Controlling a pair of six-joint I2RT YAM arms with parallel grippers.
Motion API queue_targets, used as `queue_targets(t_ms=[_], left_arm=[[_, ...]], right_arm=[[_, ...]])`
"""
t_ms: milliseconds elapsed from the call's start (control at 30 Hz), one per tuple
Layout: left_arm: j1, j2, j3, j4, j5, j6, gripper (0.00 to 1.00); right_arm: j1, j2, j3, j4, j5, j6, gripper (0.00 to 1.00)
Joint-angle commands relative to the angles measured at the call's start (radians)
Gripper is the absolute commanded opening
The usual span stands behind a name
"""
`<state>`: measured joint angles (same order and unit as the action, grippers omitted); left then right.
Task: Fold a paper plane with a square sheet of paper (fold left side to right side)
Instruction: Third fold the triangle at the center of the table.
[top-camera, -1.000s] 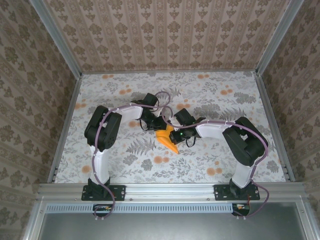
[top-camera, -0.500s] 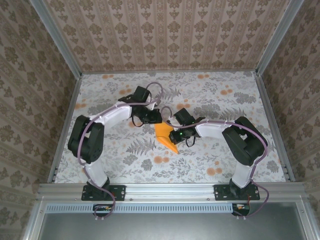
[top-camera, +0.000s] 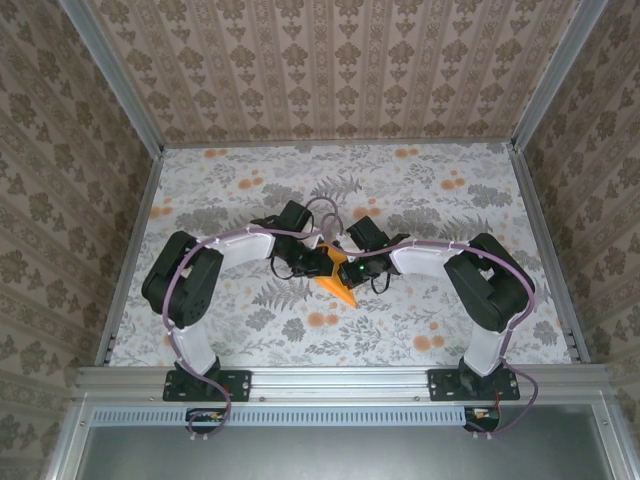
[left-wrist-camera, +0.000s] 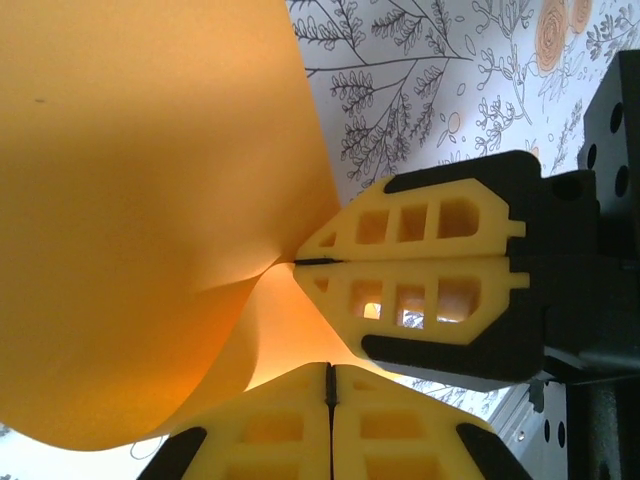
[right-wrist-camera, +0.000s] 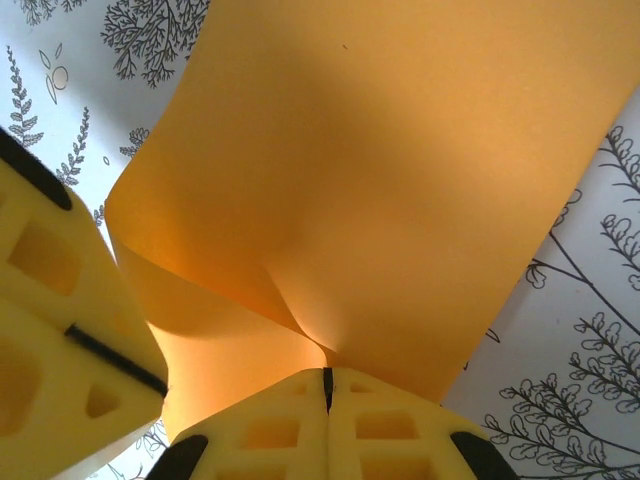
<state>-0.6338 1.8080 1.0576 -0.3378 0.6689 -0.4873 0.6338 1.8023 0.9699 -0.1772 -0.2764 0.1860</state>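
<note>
The orange sheet of paper (top-camera: 340, 286) lies bent over on itself at the middle of the table, showing as a pointed shape from above. My right gripper (top-camera: 344, 269) is shut on its edge; in the right wrist view a crease in the paper (right-wrist-camera: 380, 180) runs into the closed tips (right-wrist-camera: 326, 374). My left gripper (top-camera: 322, 261) is shut, its tips (left-wrist-camera: 330, 370) against the curled paper (left-wrist-camera: 140, 200); whether paper sits between them I cannot tell. The two grippers meet nearly tip to tip: the right gripper (left-wrist-camera: 300, 262) shows in the left wrist view, the left gripper (right-wrist-camera: 150, 380) in the right wrist view.
A floral cloth (top-camera: 420, 190) covers the table. Patterned walls and metal rails (top-camera: 135, 250) close it in on three sides. Both arms bend inward over the table's middle, their elbows (top-camera: 185, 275) out to the sides.
The left arm moved a little to the back left, then came forward to the paper beside the right gripper. The right arm and the paper it holds stayed put.
</note>
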Motion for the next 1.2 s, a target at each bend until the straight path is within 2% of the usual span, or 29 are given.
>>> queue_targets(t_ms=[0,667,700,933,1067,1167], left_arm=[[-0.004,0.034,-0.010,0.007,-0.010,-0.014,0.06],[-0.005,0.094,-0.066,0.003,-0.118,-0.002,0.04],[-0.005,0.097,-0.068,-0.002,-0.125,-0.002,0.04],[-0.006,0.109,-0.080,-0.009,-0.143,-0.003,0.04],[-0.006,0.103,-0.082,-0.003,-0.145,-0.004,0.04],[-0.005,0.097,-0.082,-0.003,-0.144,-0.005,0.03]], right_arm=[[0.017,0.049,0.000,-0.077,0.025,-0.014,0.00],[0.012,0.027,0.028,-0.092,0.025,0.007,0.00],[0.009,0.019,0.037,-0.096,0.027,0.018,0.01],[-0.031,-0.079,0.096,-0.176,0.057,0.085,0.28],[-0.031,-0.173,0.073,-0.243,0.040,0.143,0.31],[-0.018,-0.228,0.004,-0.229,-0.044,0.242,0.25]])
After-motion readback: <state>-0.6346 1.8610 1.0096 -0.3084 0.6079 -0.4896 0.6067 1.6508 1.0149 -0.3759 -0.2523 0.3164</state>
